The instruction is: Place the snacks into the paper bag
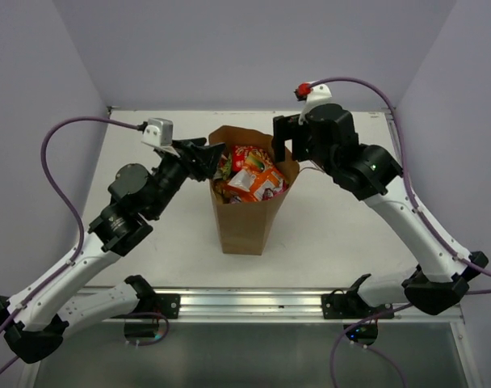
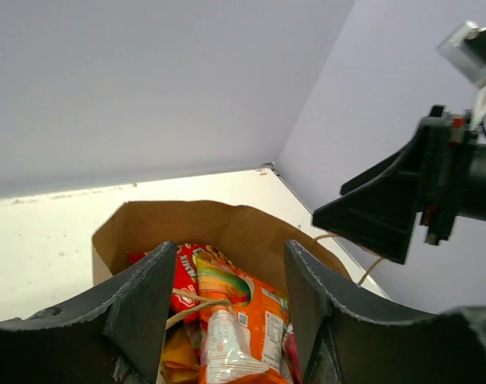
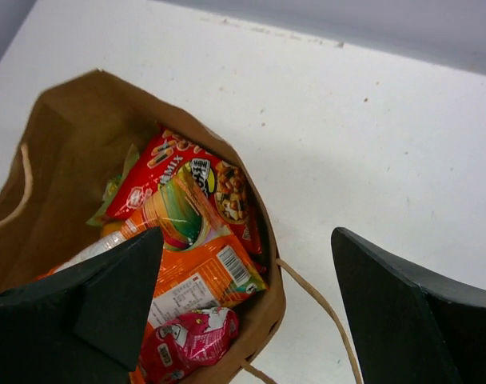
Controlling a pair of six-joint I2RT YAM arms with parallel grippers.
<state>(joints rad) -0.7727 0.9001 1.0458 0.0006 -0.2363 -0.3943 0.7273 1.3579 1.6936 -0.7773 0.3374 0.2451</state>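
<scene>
The brown paper bag (image 1: pixel 244 222) stands upright mid-table, full of snacks. On top lies an orange-cream chip bag (image 1: pixel 258 183), with a red packet (image 1: pixel 247 155) behind it and a pink packet (image 3: pixel 187 340) at the near rim. In the left wrist view the orange bag (image 2: pixel 239 320) and the red packet (image 2: pixel 181 276) show between my fingers. My left gripper (image 1: pixel 216 158) is open and empty at the bag's left rim. My right gripper (image 1: pixel 284 136) is open and empty above the bag's right rim. In the right wrist view a twisted handle (image 3: pixel 319 308) hangs outside the bag (image 3: pixel 59 152).
White table (image 1: pixel 342 218) with lilac walls behind and at both sides. A metal rail (image 1: pixel 249 303) runs along the near edge between the arm bases. Purple cables loop from both wrists.
</scene>
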